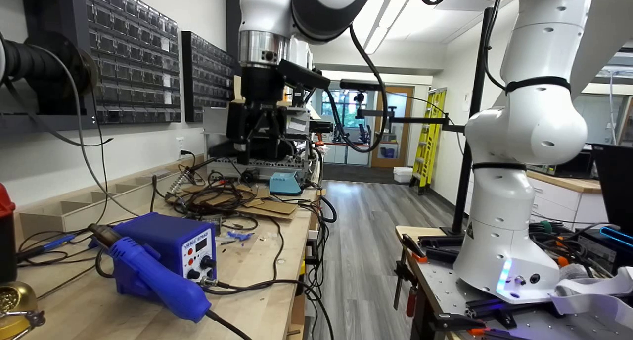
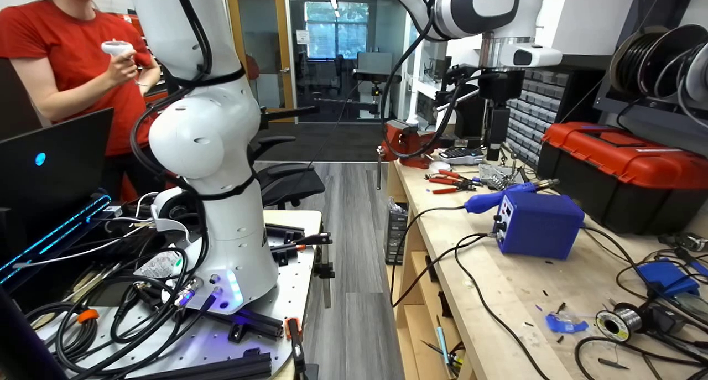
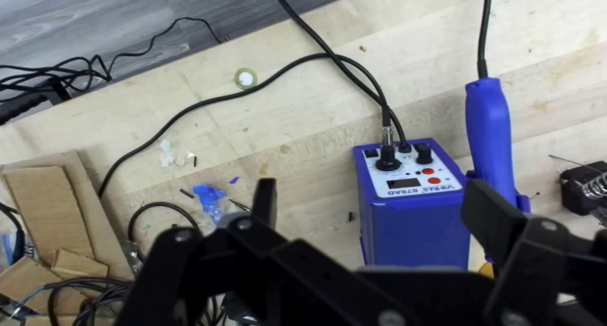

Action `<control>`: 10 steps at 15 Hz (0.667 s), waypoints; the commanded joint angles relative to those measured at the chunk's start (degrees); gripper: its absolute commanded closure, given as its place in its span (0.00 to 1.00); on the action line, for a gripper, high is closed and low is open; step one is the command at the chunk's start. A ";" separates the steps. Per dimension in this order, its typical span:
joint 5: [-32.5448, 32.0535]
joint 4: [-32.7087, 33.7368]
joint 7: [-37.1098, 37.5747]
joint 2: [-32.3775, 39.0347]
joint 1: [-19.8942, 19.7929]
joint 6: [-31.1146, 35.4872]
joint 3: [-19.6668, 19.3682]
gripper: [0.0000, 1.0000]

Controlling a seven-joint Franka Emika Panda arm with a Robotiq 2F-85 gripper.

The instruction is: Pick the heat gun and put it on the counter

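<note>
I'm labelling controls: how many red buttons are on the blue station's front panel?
2 in the wrist view: upper red button and lower red button, both right of the display.

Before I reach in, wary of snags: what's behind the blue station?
In an exterior view, the heat gun is behind the station, both ends showing, with the toolbox farther back. The station covers part of the heat gun and anything low directly behind.
</note>
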 commanded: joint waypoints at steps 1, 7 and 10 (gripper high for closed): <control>-0.27 0.65 6.09 2.32 1.49 4.30 1.24 0.00; 0.19 1.91 8.97 7.61 4.13 10.04 2.15 0.00; 0.98 3.29 7.10 11.17 5.30 12.64 1.98 0.00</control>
